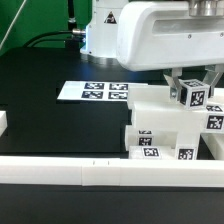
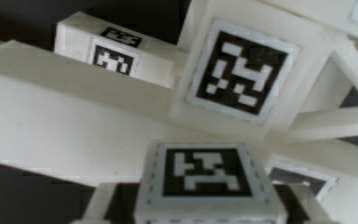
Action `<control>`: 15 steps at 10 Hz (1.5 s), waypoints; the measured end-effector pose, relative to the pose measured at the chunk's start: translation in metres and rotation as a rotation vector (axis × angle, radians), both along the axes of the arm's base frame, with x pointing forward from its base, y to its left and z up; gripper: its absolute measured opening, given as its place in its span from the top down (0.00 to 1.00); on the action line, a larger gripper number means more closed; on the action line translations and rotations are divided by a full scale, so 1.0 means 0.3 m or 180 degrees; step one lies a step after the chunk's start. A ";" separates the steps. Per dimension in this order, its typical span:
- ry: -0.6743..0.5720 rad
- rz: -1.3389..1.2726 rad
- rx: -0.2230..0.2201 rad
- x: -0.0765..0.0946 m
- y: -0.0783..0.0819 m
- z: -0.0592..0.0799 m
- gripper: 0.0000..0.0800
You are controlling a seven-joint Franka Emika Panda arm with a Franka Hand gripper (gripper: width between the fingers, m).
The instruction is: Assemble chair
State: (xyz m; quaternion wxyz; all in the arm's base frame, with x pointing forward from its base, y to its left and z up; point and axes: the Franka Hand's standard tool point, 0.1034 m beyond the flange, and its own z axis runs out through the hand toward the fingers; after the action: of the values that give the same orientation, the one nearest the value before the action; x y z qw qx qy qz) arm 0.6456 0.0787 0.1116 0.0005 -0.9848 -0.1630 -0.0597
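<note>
Your hand [image 1: 190, 90] hung straight down over the chair [image 1: 160, 112] parts; it gripped a small tagged one.

- The exterior view sits low, beyond the white border rail [image 1: 100, 172] on the near side of the chair [image 1: 150, 108], and looks across the black counter [image 1: 60, 125] toward it.
- The wrist view looks at the chair from very close, so its tags [image 2: 238, 72] fill the blurred frame.
- Both views share the chair's tagged white parts; the wrist view shows only patches of the counter.
</note>
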 end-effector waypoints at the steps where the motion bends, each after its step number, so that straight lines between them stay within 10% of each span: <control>1: 0.0001 -0.0023 0.0004 0.000 0.000 0.000 0.67; 15: 0.0206 -0.3848 0.0704 -0.001 0.014 -0.004 0.66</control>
State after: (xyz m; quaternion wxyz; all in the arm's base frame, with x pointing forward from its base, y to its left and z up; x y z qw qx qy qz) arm 0.6455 0.0830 0.1106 0.0736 -0.8984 0.4314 -0.0361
